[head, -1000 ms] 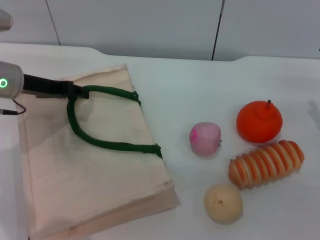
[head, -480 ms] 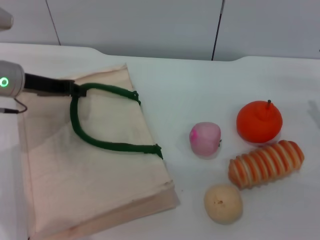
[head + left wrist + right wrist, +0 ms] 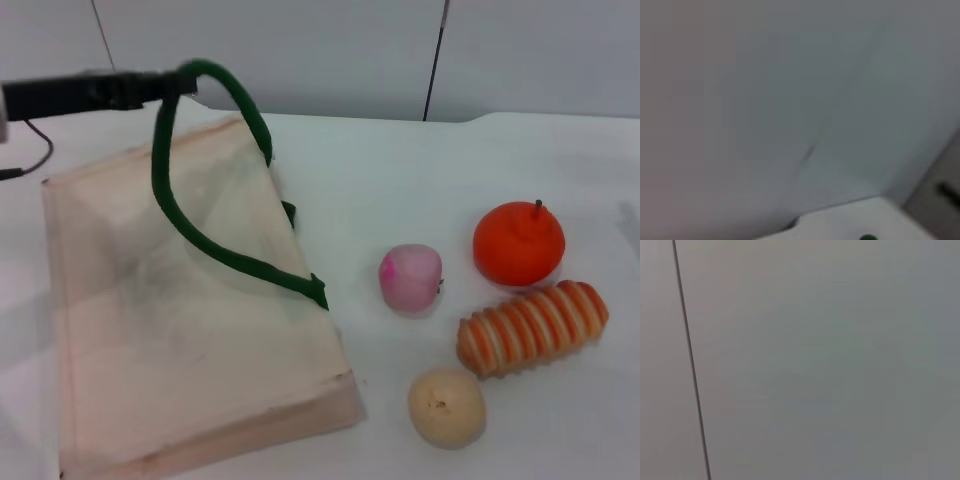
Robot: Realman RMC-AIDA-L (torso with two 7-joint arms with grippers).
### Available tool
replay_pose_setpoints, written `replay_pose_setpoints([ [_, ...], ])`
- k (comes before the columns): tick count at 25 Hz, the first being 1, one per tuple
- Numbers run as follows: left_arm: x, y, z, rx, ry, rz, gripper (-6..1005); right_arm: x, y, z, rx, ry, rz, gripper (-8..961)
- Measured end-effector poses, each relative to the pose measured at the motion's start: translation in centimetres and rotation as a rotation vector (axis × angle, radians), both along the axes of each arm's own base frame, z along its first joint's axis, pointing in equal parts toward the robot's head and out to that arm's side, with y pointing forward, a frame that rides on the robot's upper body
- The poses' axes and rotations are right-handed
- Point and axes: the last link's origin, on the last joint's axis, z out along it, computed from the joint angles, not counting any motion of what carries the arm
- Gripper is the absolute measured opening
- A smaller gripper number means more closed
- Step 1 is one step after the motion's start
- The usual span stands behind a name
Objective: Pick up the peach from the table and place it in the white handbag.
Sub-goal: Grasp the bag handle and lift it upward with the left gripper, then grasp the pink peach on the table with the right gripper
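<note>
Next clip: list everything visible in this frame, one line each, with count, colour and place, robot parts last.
white handbag: one, cream, left half of the table, its upper side pulled up by a handle.
green handle: one raised loop, dark green, lifted above the bag; a bit of a second shows at the bag's edge.
peach: one, pale pink with magenta blush, on the table right of the bag.
orange fruit: one, bright orange with stem, right of the peach.
striped oblong item: one, orange and cream, in front of the orange fruit.
beige fruit: one, tan, nearest the camera.
table: one, white.
left gripper: black, shut on the raised handle, upper left.
right gripper: not in view.
</note>
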Motion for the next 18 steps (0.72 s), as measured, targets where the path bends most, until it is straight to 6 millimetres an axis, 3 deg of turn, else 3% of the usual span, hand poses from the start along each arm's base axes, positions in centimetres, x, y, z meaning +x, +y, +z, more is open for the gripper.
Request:
replay_pose_setpoints([
  [9,-0.1,-3.6,2.7,-0.036,-0.06,-0.156,144,0.0,-0.1,0.0,-0.001,0.01,0.0,897],
  [10,-0.1,-4.3,3.7,-0.034,-0.054,-0.174,144,0.0,-0.1,0.0,-0.007,0.019,0.002,897],
  [18,-0.6,-5.4,4.7,-0.042,-0.063,-0.16,144,-0.5,0.1,1.1,-0.144,0.095,0.092,896],
])
